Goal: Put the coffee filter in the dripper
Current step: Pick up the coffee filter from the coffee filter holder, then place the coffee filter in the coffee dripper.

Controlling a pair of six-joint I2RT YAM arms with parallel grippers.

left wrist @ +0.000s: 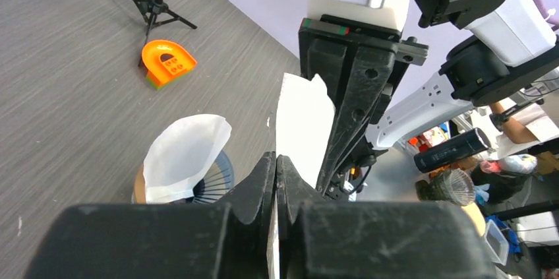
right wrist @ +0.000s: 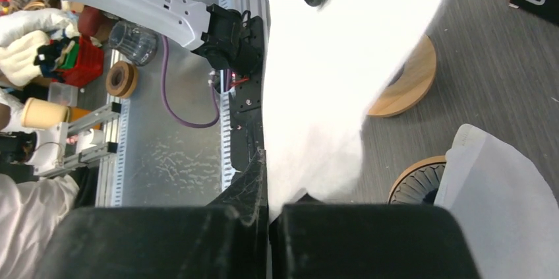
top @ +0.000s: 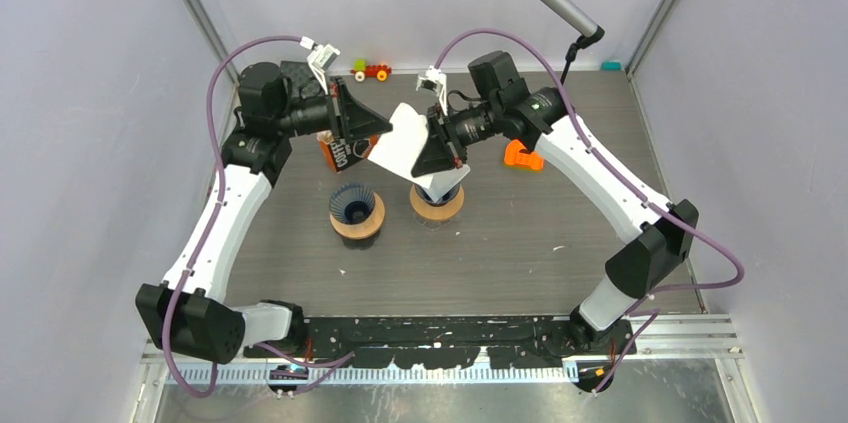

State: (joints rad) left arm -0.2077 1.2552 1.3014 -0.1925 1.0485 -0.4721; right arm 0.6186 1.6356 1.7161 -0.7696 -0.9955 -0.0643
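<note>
Pinching the coffee filter (top: 400, 148) from both ends, left gripper (top: 385, 131) and right gripper (top: 426, 153) hold it mid-air near the right dripper (top: 437, 208). Left wrist view reveals another filter (left wrist: 184, 154) seated there, half-hidden from above.

The coffee filter (top: 400, 148) is matt white paper and the dripper (top: 353, 204) has a smooth wooden base.

Top view high, looking down, wrist views close, opposed, sharing filter (left wrist: 303, 127)
</note>
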